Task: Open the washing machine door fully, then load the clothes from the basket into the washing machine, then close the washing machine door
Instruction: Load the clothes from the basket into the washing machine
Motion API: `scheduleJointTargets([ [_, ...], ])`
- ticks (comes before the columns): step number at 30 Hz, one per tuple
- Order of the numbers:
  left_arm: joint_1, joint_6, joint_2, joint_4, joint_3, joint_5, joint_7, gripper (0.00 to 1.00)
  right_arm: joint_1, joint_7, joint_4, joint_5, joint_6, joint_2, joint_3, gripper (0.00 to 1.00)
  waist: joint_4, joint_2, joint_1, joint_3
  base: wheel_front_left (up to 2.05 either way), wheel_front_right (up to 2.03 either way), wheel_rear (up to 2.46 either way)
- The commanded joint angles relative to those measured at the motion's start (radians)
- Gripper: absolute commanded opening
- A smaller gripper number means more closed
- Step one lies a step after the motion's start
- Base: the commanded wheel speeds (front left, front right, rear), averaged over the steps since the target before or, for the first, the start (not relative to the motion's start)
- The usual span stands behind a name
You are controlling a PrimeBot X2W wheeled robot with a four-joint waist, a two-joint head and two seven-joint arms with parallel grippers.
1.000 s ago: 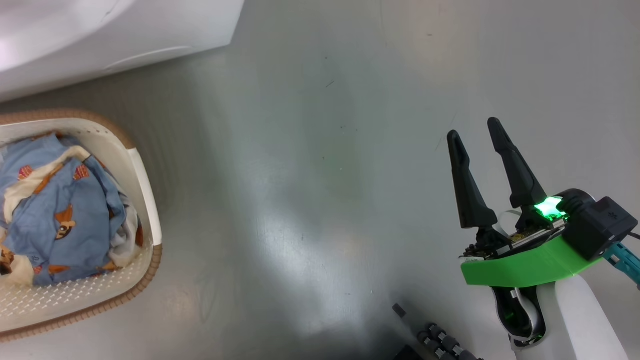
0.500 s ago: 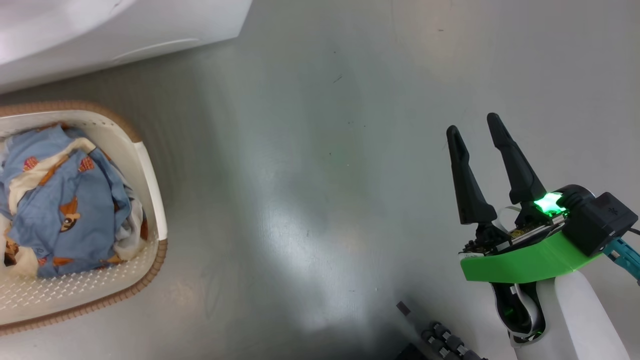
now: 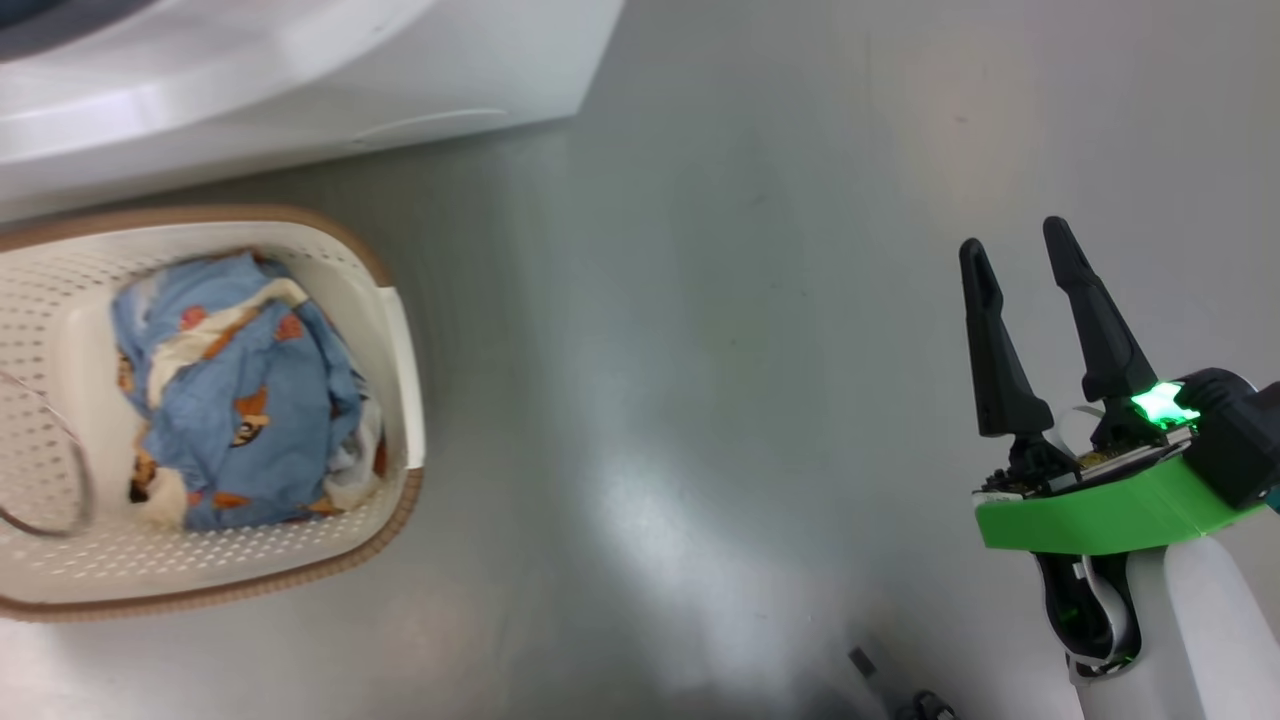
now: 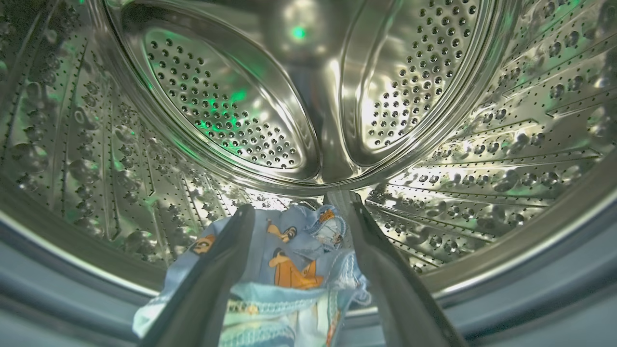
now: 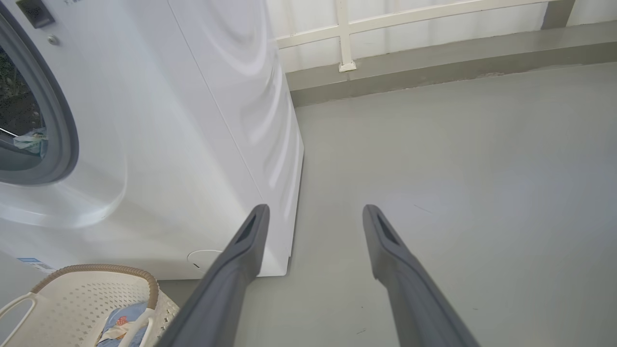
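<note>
1. My left gripper is spread wide inside the drum and grips nothing. The garment lies between my fingers at 6 o'clock in the left wrist view. One edge seems draped against my left finger. If I back straight out, I judge the cloth may catch and ride out with me.
2. That garment sits low and near the front, just beside the gasket, not deep in the drum. From there it could slide out over the lip. A trailing hem could also get pinched when the door closes. A short push toward 12 o'clock would guard against both.
3. The rest of the clothes lie in a crumpled heap in the basket. In the head view the basket is at 9 o'clock, with the washer at 11 o'clock. A shallow pinch may lift only one layer, so that the rest trails across the floor. A deep pinch may hook the perforated wall and drag the light basket.
4. My right gripper is open and empty at 3 o'clock, over bare floor and well apart from the basket. If I turn at the waist toward the basket, it could swing into the washer's corner.
</note>
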Motion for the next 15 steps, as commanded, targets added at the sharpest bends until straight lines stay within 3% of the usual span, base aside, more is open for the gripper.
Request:
scheduleJointTargets([
  [1,0.077,0.023,0.035,-0.07,0.019,-0.001,-0.02,1.0,0.046,-0.005,-0.024,-0.008,0.009,-0.01,0.01,1.0,0.033,0.0,0.0,-0.035,0.0,0.0,0.0],
  [15,0.527,0.141,-0.024,-0.444,0.014,0.001,-0.087,1.0,0.097,-0.005,-0.022,-0.032,0.009,-0.031,-0.028,1.0,0.102,0.0,0.0,-0.136,0.0,0.0,0.0],
])
